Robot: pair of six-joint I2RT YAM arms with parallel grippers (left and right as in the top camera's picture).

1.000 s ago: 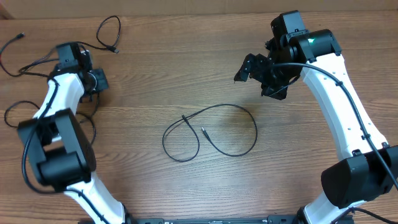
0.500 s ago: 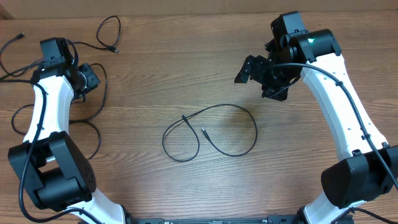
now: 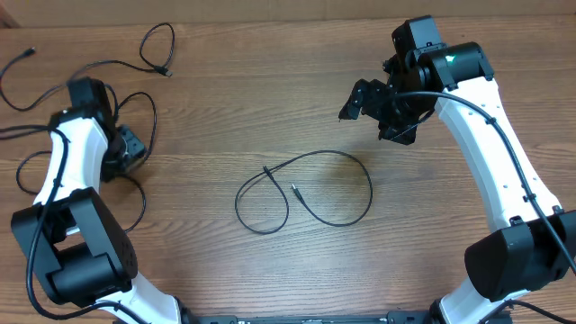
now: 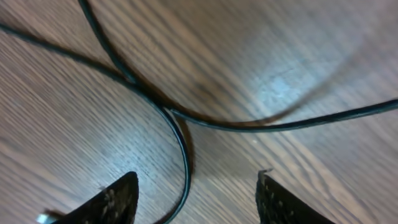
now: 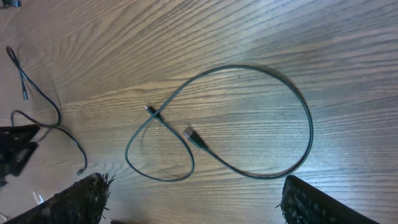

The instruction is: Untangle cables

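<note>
Looped cable (image 3: 335,152) lies at the table (image 3: 270,99) centre, crossing itself. Left gripper (image 4: 194,202), by the left edge: my jaws apart, empty, above a second cable (image 4: 186,158). Right gripper (image 5: 205,202): spread wide, empty. I recommend pinching one plug end (image 3: 293,188), drawing outward slowly.
</note>
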